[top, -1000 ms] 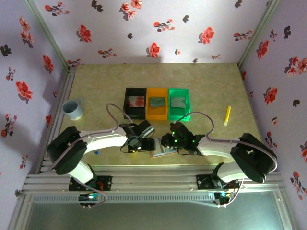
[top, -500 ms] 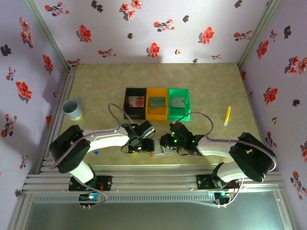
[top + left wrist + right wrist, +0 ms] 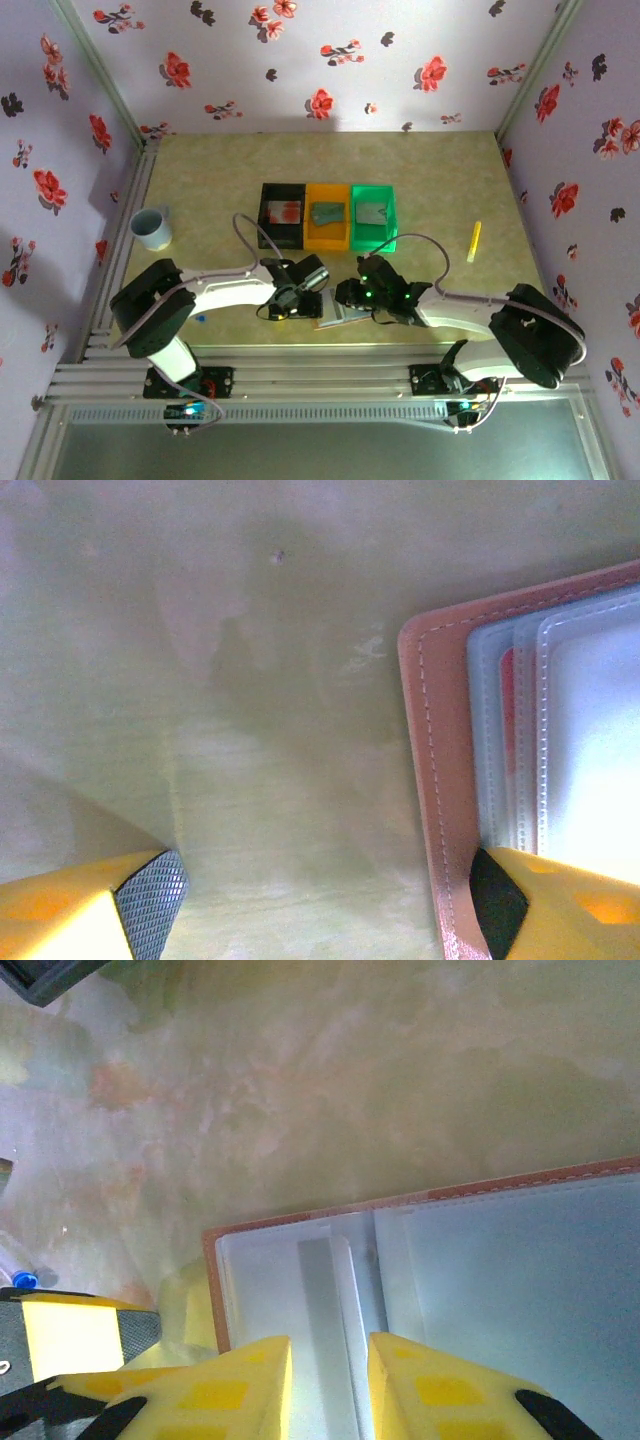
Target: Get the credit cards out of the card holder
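The card holder [image 3: 341,314] lies open on the desk [image 3: 450,180] at the lower middle of the top view, between the 2 arms and well below a row of 3 bins. The left tool [image 3: 303,303] sits at its left edge and the right tool [image 3: 352,298] over its upper part.

In the left wrist view the left tool [image 3: 325,905] is released, jaws spread wide. 1 finger [image 3: 150,895] at the lower left is over bare desk, and the other at the lower right touches the card holder [image 3: 435,780] on its pinkish-tan border (a red sliver of a credit card [image 3: 507,680] shows under the clear sleeves).

In the right wrist view the right tool [image 3: 328,1385] hovers over the blue-grey sleeves [image 3: 500,1290] with a narrow gap between its jaws. A pale strip runs into that gap, and I cannot tell whether it is pinched.

Higher in the top view, the black bin [image 3: 263,215] holds a credit card [image 3: 284,211] with a red blotch, beside the orange bin [image 3: 327,243] and the green bin [image 3: 392,215].
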Action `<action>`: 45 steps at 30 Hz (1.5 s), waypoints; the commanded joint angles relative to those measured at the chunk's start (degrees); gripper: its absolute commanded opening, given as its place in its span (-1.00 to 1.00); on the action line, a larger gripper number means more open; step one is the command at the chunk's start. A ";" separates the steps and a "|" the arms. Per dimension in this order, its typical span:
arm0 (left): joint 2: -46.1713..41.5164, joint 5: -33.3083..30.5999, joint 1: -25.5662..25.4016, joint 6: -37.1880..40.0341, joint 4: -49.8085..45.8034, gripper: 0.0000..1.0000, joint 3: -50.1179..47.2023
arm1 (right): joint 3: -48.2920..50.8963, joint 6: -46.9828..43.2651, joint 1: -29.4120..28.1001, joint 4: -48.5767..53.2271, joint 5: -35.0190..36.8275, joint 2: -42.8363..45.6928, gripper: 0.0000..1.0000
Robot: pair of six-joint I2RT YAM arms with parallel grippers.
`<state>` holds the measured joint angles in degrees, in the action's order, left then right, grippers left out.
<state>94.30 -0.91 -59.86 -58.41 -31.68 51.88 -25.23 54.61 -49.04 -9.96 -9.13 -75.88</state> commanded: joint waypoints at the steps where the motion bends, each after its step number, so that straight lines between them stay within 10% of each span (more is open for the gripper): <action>1: 5.59 4.94 -1.49 -1.11 6.37 0.59 -1.88 | 0.78 -0.23 -0.36 1.42 0.34 0.00 -0.48; 45: 11.78 6.00 -3.60 -1.05 8.49 0.59 -1.07 | 5.36 2.96 -1.17 -15.36 -9.98 -0.38 -0.71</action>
<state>97.60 -3.42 -61.63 -58.63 -34.59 54.65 -20.38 56.21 -49.32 -19.51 -12.73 -77.12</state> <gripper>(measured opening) 0.798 0.148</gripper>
